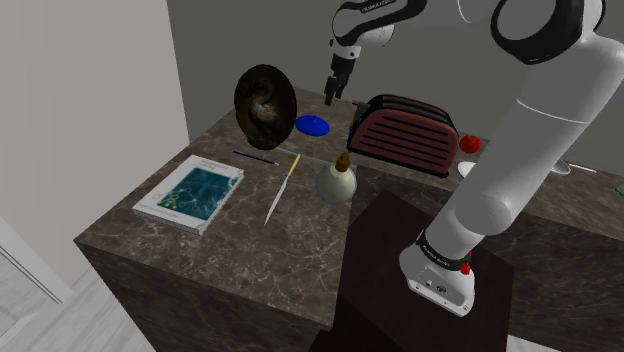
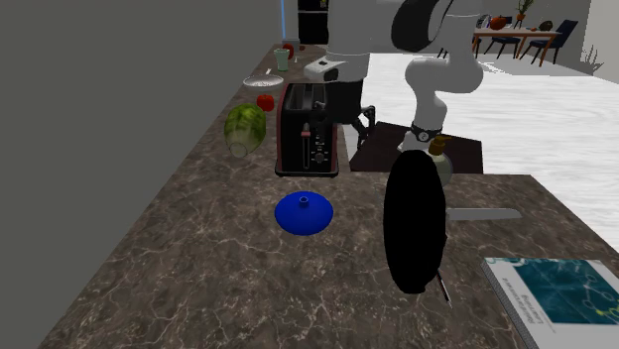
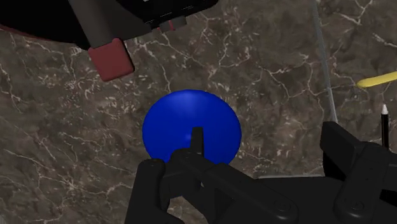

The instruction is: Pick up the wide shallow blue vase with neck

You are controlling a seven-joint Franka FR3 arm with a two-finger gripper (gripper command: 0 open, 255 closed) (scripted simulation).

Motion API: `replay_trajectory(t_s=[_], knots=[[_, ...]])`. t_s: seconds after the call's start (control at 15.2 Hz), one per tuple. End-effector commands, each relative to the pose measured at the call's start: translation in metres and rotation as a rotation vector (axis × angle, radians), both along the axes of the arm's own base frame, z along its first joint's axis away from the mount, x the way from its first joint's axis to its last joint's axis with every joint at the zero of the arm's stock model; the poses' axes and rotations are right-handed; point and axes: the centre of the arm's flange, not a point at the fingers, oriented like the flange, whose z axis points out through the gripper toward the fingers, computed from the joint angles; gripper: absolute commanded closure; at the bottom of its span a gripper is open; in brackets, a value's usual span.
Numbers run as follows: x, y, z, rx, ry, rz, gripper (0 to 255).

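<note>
The wide, shallow blue vase [image 1: 313, 125] with its short neck sits on the dark marble counter between a dark round disc and a toaster. The vase [image 2: 304, 212] lies in front of the toaster in the second exterior view. My black gripper [image 1: 331, 94] hangs above it, a little toward the toaster, pointing down. In the wrist view the vase [image 3: 191, 124] lies just beyond the gripper [image 3: 261, 153], closer to one finger [image 3: 156, 188] than to the other. The fingers stand apart, open, with nothing between them and clear of the vase.
A dark red toaster [image 1: 405, 133] stands beside the vase. An upright dark disc [image 1: 265, 105] is on its other side. A round flask [image 1: 338, 178], a yellow-handled knife [image 1: 283, 187], a pen [image 1: 255, 157] and a book [image 1: 190, 193] lie nearer the counter's front.
</note>
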Motion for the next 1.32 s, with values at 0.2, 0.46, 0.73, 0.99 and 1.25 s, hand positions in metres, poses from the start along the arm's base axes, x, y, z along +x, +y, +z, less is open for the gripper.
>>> replay_trajectory(t_s=[0.2,0.46,0.73,0.99,1.25], knots=[[0.053,-0.030,-0.040,0.024,0.003,0.028,0],[0.094,-0.050,-0.068,0.044,0.005,0.049,0],[0.110,-0.057,-0.090,0.051,0.006,0.058,0],[0.110,-0.057,-0.111,0.051,0.006,0.058,0],[0.111,-0.057,-0.119,0.051,0.006,0.057,255]])
